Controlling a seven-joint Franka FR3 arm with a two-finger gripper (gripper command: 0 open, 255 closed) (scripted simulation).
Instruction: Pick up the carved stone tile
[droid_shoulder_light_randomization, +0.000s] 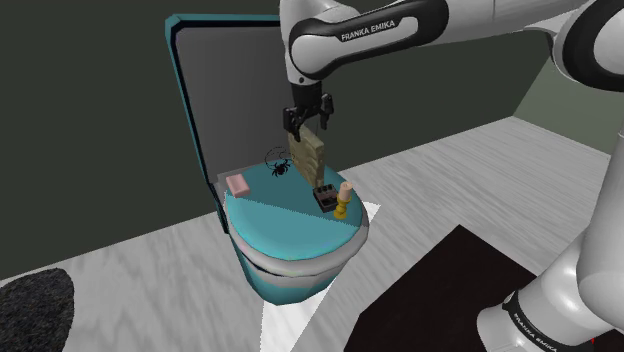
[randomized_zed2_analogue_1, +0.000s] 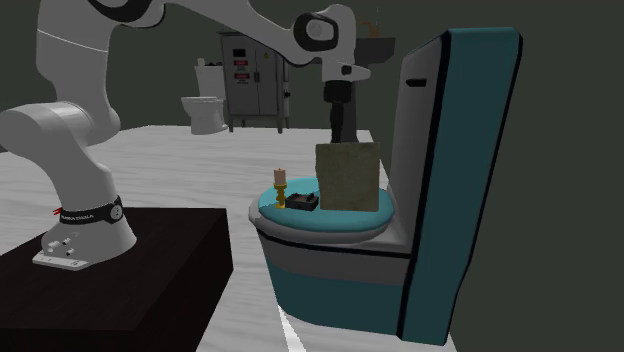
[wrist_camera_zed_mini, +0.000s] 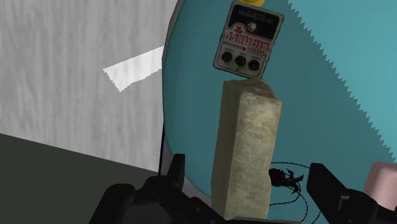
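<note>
- Shoulder view: a teal toilet stands on a pale, wood-grained floor, its closed lid carrying several small things. Its tall, teal-edged back rises behind them.
- On the lid lie a pink block towards that view's left and a black toy spider next to it. A small black pedal box with knobs lies nearer the front, with a yellow candlestick just beside the pedal.
- The arm's dark stand sits at the lower right, well apart from the toilet.
- Second exterior view: a white toilet and a grey cabinet stand far behind the arm.
- The stone tile is a beige slab standing on edge above the middle of the lid. It has the spider to one side, and the pedal and candlestick lie towards the lid's front.
- The hand hangs straight over the tile, pointing down, with the tile's upper edge reaching up between its fingers.
- In the wrist view the fingers stand apart on either side of the tile, with lid showing in the gaps, so the hand is spread and grips nothing.
- I cannot tell whether the tile's lower edge touches the lid.
</note>
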